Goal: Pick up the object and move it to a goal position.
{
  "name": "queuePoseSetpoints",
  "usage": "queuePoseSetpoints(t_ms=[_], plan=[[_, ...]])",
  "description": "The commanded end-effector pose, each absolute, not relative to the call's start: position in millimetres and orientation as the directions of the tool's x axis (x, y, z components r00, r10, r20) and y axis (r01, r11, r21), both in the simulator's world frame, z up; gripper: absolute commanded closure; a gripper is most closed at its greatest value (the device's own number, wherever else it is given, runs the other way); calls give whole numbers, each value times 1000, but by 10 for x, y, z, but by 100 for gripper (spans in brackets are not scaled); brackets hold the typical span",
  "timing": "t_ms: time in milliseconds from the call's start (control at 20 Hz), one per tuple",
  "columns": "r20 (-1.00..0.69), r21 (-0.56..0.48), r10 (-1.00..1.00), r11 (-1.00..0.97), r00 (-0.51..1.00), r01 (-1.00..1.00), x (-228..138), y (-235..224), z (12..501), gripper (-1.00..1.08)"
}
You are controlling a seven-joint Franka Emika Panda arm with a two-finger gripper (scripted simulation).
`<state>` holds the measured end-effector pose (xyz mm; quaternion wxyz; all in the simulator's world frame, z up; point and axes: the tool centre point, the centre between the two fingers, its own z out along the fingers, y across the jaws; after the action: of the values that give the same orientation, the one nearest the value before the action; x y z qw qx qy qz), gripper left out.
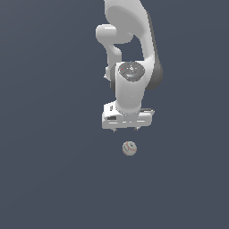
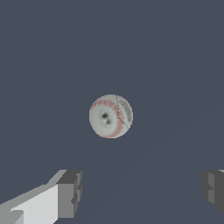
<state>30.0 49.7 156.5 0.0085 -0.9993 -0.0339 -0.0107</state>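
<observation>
Small off-white baseball with red stitched seams (image 1: 129,148) lying on the dark grey floor (image 1: 44,179), at six o'clock from the white gripper (image 1: 125,129), fingers (image 2: 70,192) spread wide, apart from it.

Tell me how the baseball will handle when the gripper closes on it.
The baseball is round, so a nudge would probably roll it. It looks stiff and should keep its shape. The open gripper spans wider than it, so an off-centre pinch may squirt it out.
</observation>
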Motion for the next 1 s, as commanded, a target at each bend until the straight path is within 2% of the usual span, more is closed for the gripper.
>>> queuePoseSetpoints(t_ms=[0,450,950], plan=[[18,-13,84,-996,996,84,377,544,1468,-92],[4,-2,142,-990,990,142,635,714,1095,-92],[-1,0,157,-988,988,157,691,760,980,-92]])
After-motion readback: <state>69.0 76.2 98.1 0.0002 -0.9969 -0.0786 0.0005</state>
